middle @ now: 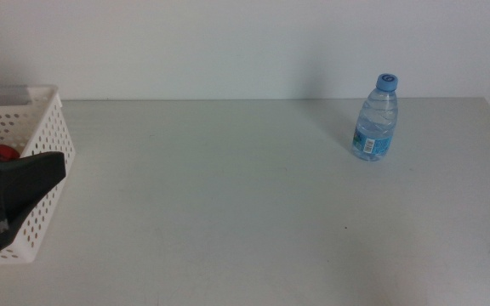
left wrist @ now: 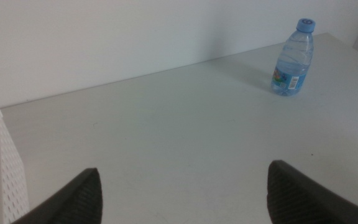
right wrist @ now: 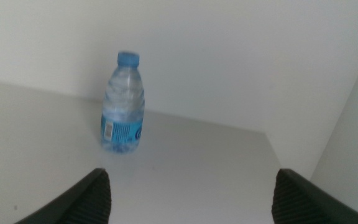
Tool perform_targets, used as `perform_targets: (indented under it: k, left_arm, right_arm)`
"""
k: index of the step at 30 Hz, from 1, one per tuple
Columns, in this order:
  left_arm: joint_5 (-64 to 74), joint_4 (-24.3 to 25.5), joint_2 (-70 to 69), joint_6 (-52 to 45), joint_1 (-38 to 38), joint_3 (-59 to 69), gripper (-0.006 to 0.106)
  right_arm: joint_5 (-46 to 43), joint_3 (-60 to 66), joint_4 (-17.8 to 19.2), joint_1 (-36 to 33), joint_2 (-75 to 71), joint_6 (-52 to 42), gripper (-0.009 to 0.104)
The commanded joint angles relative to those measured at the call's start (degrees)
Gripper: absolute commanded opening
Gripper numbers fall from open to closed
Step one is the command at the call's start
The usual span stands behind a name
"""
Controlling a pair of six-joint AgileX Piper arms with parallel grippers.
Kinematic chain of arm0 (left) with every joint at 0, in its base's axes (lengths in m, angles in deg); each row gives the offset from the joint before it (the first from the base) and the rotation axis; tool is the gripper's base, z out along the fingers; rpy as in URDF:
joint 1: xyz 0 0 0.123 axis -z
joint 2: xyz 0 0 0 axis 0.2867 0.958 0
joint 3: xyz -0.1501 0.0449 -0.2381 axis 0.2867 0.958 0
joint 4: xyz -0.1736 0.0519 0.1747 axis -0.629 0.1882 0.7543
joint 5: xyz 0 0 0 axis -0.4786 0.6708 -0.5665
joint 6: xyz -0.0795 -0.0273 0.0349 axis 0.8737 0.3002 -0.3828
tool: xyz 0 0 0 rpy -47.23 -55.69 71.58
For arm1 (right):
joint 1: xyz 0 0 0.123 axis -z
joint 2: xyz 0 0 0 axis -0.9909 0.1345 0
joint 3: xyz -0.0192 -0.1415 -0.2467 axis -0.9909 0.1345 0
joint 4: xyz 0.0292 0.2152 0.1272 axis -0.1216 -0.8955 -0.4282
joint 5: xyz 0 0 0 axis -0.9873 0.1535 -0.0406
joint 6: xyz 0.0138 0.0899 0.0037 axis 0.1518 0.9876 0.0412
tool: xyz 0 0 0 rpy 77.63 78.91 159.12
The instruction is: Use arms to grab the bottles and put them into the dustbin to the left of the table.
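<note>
Currently, with both grippers spread open and empty, the left gripper (middle: 11, 200) at the white perforated plastic dustbin (middle: 45, 127), the small clear-blue water bottle (middle: 375, 117) standing well right of it may topple if clipped off-centre.

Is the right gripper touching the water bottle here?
Apart. The right wrist view shows the right gripper open, with bare table between its jaws and the upright water bottle.
</note>
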State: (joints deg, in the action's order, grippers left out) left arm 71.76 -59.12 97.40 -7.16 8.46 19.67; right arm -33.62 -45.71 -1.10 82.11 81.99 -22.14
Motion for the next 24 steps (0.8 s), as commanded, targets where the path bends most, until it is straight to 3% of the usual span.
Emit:
perform_targets:
  k: [1,6,12,16,20,24]
  left_arm:
    - [-3.9,-0.5,0.1,0.4,0.0,-1.6,0.088]
    - [-3.9,-0.5,0.1,0.4,0.0,-1.6,0.088]
    - [-3.9,-0.5,0.1,0.4,0.0,-1.6,0.088]
    - [-3.9,-0.5,0.1,0.4,0.0,-1.6,0.088]
    - [-3.9,-0.5,0.1,0.4,0.0,-1.6,0.088]
    - [-3.9,0.1,0.1,0.4,0.0,-1.6,0.088]
  right_arm:
    - [-8.9,-0.7,3.4,0.4,7.9,-0.7,0.066]
    - [-26.4,-0.8,6.8,0.1,25.1,1.9,0.066]
    - [-49.2,-0.8,13.0,0.1,45.5,11.4,0.066]
    - [-65.4,-0.9,12.6,0.1,59.5,14.1,0.066]
    - [-65.9,-5.5,8.3,0.1,68.7,14.1,0.066]
    - [-65.9,-11.6,10.1,0.1,74.4,14.1,0.066]
